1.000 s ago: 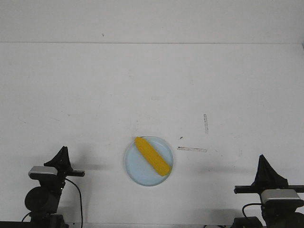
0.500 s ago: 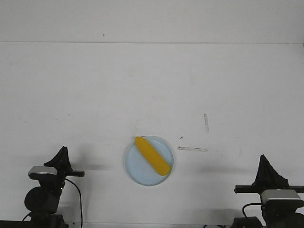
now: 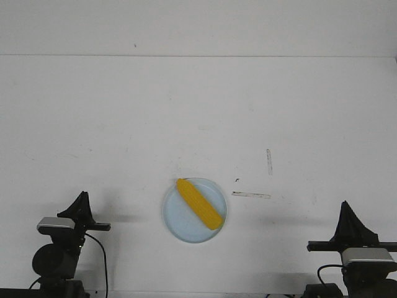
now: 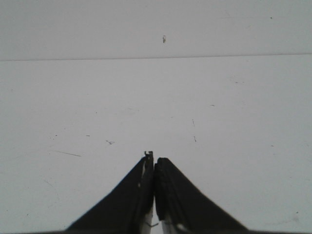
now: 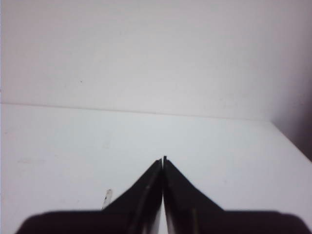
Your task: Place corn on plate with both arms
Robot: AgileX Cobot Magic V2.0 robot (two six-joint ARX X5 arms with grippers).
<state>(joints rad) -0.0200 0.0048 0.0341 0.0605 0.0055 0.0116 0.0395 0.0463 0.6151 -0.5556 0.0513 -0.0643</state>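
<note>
Light: bright, even, from overhead.
Shadows: faint, soft beside the plate (image 3: 177, 218).
Glare: none on the table (image 3: 198, 112).
Focus: right wrist view soft, hazy; others sharper.

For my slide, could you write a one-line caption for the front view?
Corn lying diagonally on the plate, both arms parked at the near table edge, left fingers and right fingers shut.

You're in a lab-style test setup: bare white table (image 3: 198, 112), plain white wall (image 3: 198, 25) behind, two robot arms at the near edge.
</note>
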